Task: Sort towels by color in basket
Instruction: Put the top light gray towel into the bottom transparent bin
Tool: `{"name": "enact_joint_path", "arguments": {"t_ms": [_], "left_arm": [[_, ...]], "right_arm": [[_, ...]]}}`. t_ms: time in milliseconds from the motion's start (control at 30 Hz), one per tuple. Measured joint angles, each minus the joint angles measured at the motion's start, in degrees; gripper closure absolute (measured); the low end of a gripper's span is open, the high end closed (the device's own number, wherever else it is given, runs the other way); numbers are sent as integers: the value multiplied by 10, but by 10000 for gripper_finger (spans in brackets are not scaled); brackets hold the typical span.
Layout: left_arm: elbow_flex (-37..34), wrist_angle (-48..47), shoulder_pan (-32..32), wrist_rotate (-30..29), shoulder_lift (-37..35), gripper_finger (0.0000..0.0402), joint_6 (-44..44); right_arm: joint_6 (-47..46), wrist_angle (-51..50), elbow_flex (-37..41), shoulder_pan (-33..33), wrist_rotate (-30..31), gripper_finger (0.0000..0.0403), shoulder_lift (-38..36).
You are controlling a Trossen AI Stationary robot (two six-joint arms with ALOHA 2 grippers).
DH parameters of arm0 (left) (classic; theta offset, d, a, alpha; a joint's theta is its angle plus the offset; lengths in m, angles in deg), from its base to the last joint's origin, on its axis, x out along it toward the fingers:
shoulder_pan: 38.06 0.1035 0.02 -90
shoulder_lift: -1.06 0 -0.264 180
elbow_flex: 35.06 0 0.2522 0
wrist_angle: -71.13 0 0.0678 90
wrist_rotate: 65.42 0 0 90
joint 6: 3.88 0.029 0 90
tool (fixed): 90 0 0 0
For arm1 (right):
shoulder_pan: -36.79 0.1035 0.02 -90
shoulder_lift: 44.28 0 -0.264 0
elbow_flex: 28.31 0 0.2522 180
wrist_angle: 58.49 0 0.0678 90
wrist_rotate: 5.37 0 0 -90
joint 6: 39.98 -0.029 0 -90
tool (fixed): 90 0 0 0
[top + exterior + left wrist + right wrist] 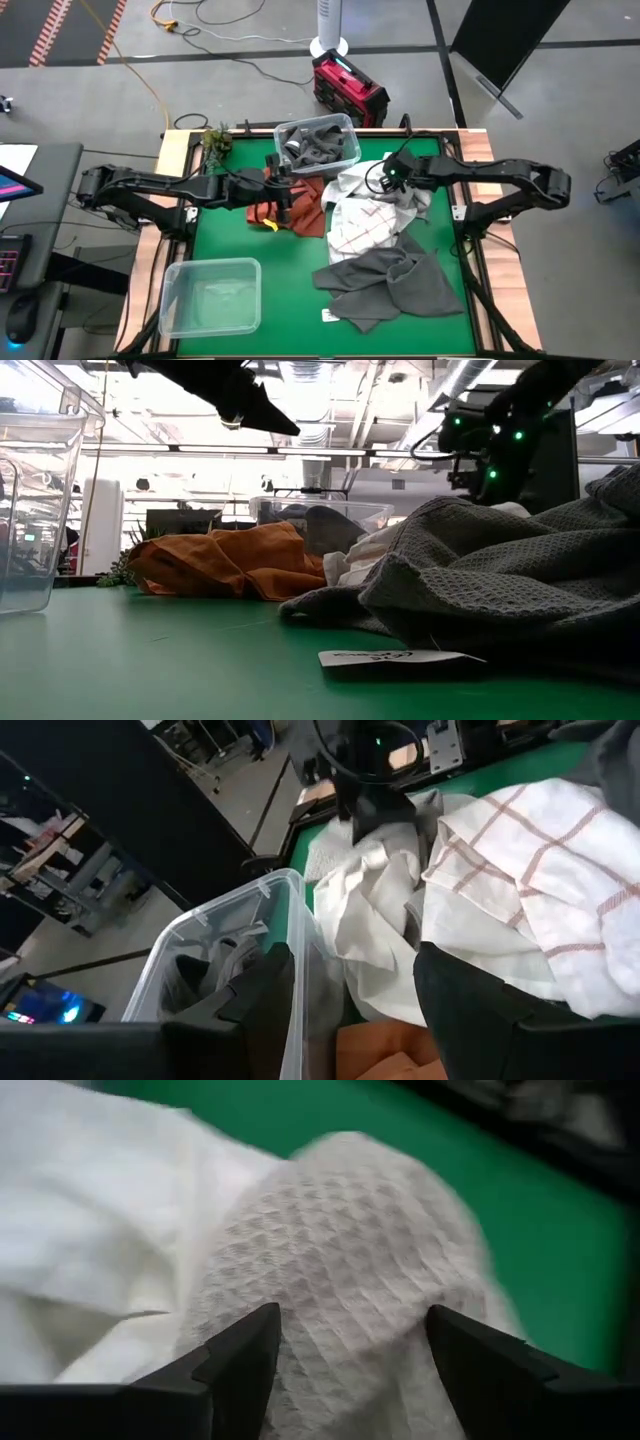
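Observation:
A clear basket point(318, 140) at the table's far middle holds grey towels. Next to it lie a rust orange towel point(300, 212), a plain white towel point(90, 1230), a pale waffle towel point(340, 1270), a white towel with red grid lines point(365, 228) and a dark grey towel point(392, 282). My left gripper point(285, 195) hangs open over the orange towel beside the basket's wall point(290, 950), with nothing between its fingers. My right gripper point(388, 180) is open and slants down over the pale towels. My right gripper comes from above, slanting down, and its open fingers point(240, 1355) stand either side of a raised hump of the pale waffle towel point(345, 1295). I cannot tell whether they touch it. The towel lies on the heap.
A clear plastic bin point(210, 295) stands at the near left. A small plant point(217, 140) sits at the far left corner. A paper label point(395, 658) lies near the dark grey towel. Bare green mat shows between the bin and the towels.

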Motion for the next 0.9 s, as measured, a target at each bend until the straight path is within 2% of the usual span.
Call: {"name": "enact_joint_path", "arguments": {"t_ms": [67,133,333,367,567,667,833,900], "left_arm": [[0,4,0,0,0,206,0],[0,4,0,0,0,206,0],[0,6,0,-6,0,206,-3],[0,6,0,-7,0,206,-5],[0,1,0,-13,0,206,-3],[0,-5,1,0,0,206,8],[0,-7,13,147,2,206,40],[0,5,18,183,2,206,41]], "right_arm": [[23,46,21,-13,-30,148,0],[33,49,32,-25,-47,184,0],[82,90,56,-39,-94,362,0],[91,98,56,-37,-103,377,0],[111,109,17,-1,-126,366,-15],[138,112,-12,32,-123,375,-32],[206,176,-40,94,-90,379,-67],[229,204,-40,113,-88,375,-77]]}}
